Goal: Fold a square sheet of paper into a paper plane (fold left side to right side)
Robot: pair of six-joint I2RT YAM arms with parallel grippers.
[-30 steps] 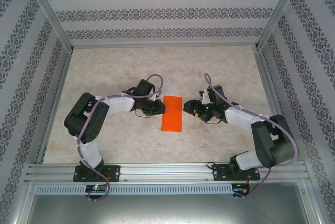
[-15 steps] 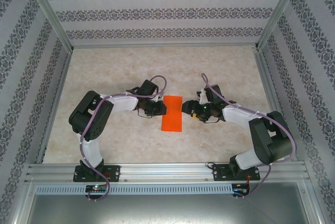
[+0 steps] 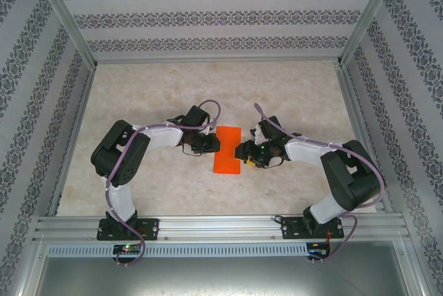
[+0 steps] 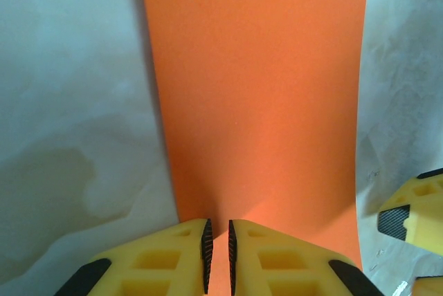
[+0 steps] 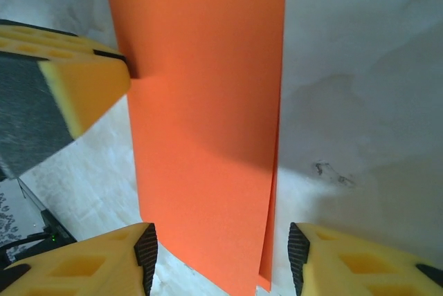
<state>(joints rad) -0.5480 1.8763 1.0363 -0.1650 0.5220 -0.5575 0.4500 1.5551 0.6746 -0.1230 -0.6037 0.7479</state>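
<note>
Right gripper (image 5: 221,258) moved in — open, square sheet of paper (image 5: 201,102) between jaws

No legible text or labels anywhere

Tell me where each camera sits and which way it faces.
Top external: above, behind the robot, looking down at the table; left arm and right arm flank the orange paper.
Left wrist: low over the paper, looking along its length; left gripper nearly shut at bottom.
Right wrist: likewise; right gripper open, straddling the paper's edge.
Shared: both wrist views catch the paper and the other gripper's finger.
</note>
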